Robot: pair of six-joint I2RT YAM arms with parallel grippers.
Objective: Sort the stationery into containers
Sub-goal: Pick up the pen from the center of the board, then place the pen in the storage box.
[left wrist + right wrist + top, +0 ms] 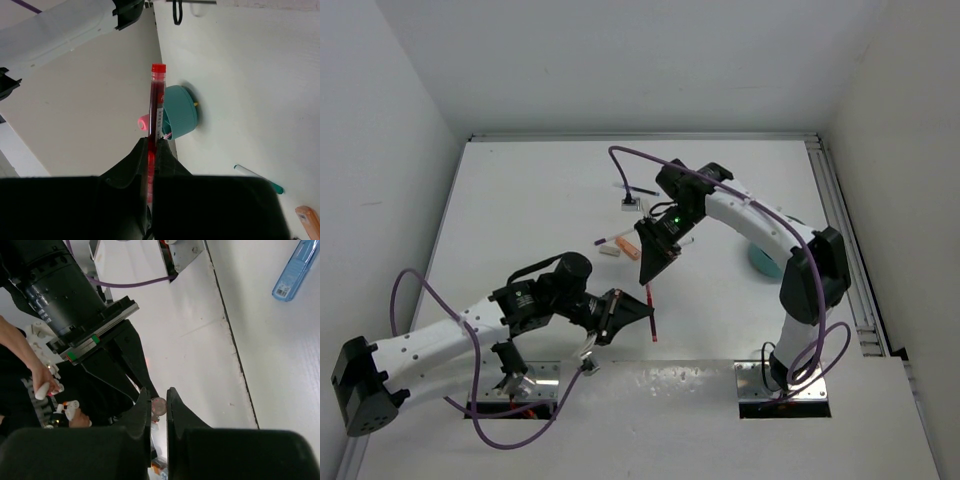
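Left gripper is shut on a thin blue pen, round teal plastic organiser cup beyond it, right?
No: the left wrist view shows the left gripper shut on a thin red pen, not blue. The round teal plastic organiser cup does stand beyond it.

light: bright, even | shadows: faint, soft | focus: overhead sharp, wrist-view foregrounds dark and blurred

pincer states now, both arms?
Left pincer: closed on the red pen.
Right pincer: closed on the red pen too.
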